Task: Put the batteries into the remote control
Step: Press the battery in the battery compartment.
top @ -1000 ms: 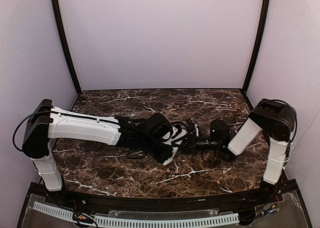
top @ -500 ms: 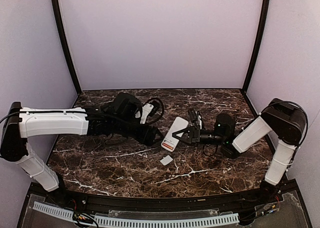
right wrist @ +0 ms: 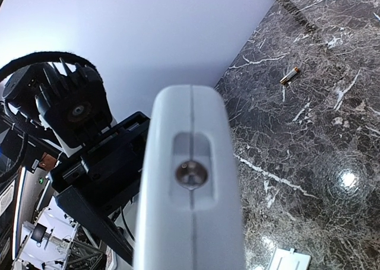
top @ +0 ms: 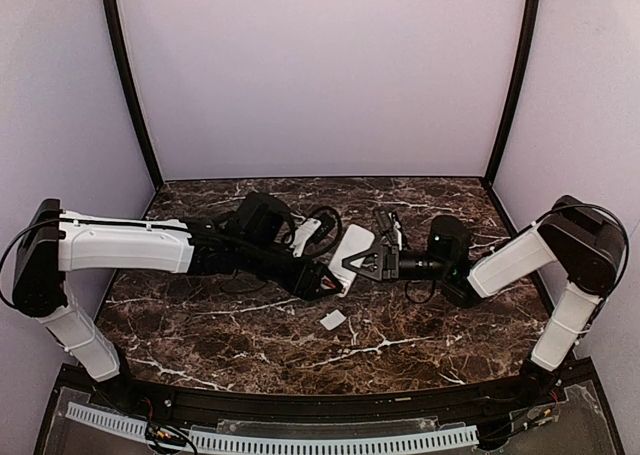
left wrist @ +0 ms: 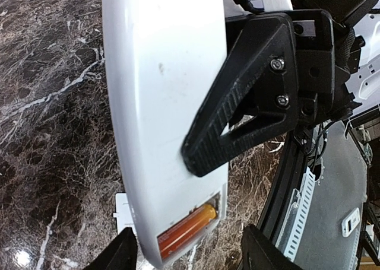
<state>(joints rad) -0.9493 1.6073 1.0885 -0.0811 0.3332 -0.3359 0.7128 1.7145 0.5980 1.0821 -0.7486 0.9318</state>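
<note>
My right gripper [top: 362,262] is shut on the white remote control [top: 352,243] and holds it tilted above the table, plain back up. In the left wrist view the remote [left wrist: 160,104] has its battery bay open at the near end, with one orange-red battery [left wrist: 187,231] lying in it. One black right finger [left wrist: 237,121] presses on the remote's back. My left gripper [left wrist: 190,258] is open, its tips either side of that end; in the top view it [top: 322,278] sits at the remote's lower end. A second battery [right wrist: 289,75] lies loose on the marble.
A small flat white square piece [top: 332,320] lies on the marble below the remote; it also shows in the left wrist view [left wrist: 122,213] and the right wrist view [right wrist: 289,261]. Lilac walls close in the table on three sides.
The left arm pulled back to the left off the remote, then came back to its lower end. The right gripper shifted the remote slightly up and left.
</note>
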